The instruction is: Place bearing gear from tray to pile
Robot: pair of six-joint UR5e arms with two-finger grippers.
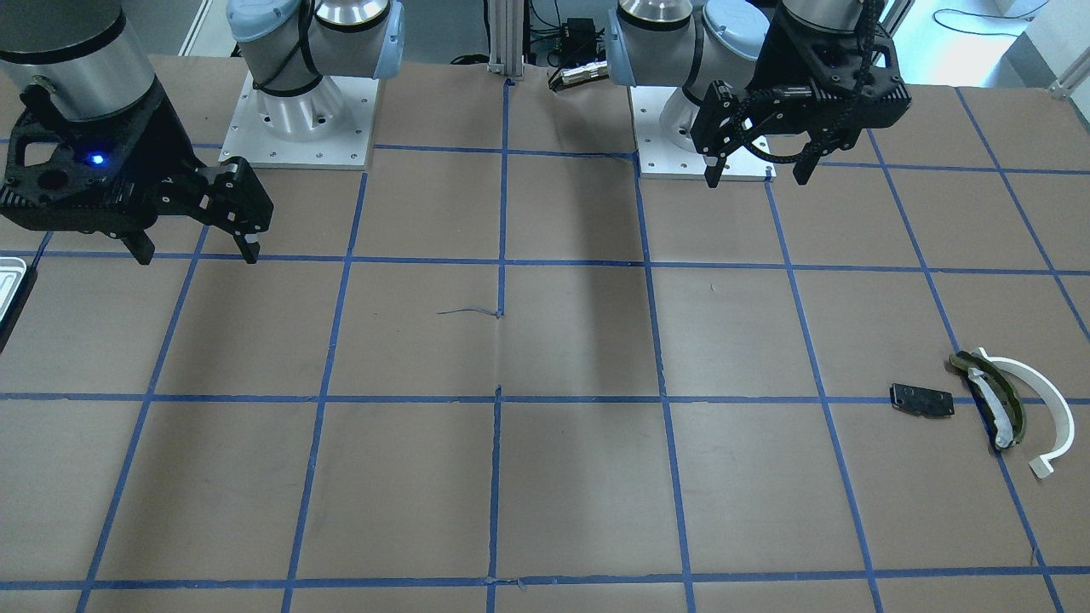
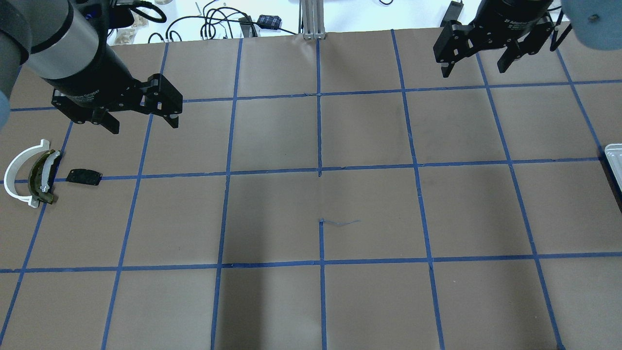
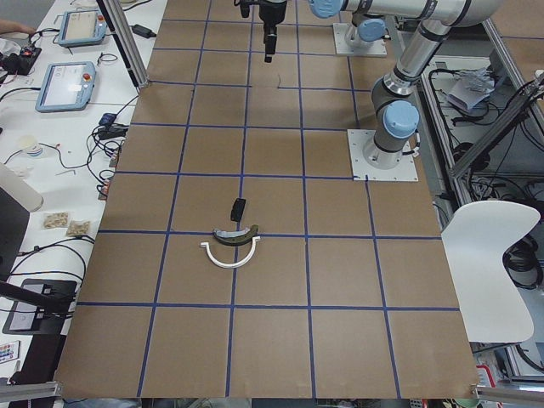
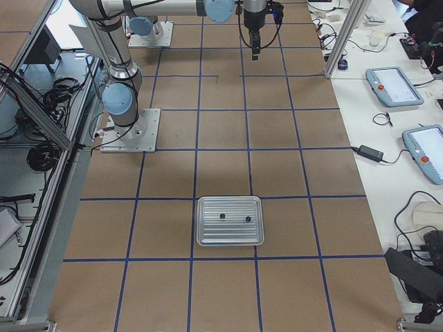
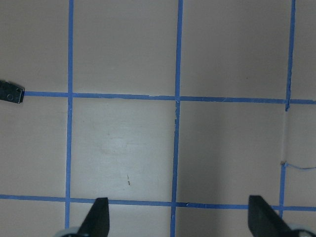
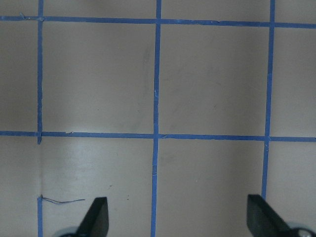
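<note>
Now we see both grippers hanging above the counter (image 2: 320, 301). The left gripper (image 2: 144, 126) and the right gripper (image 2: 474, 70) each have fingers spread wide, with nothing between them. The tray (image 4: 235, 236) sits at the counter's right end and holds two dark parts (image 4: 221, 216), too small for us to identify. The pile lies at the left end: plate (image 2: 84, 176), strip (image 2: 41, 177), arc (image 2: 14, 177).
</note>
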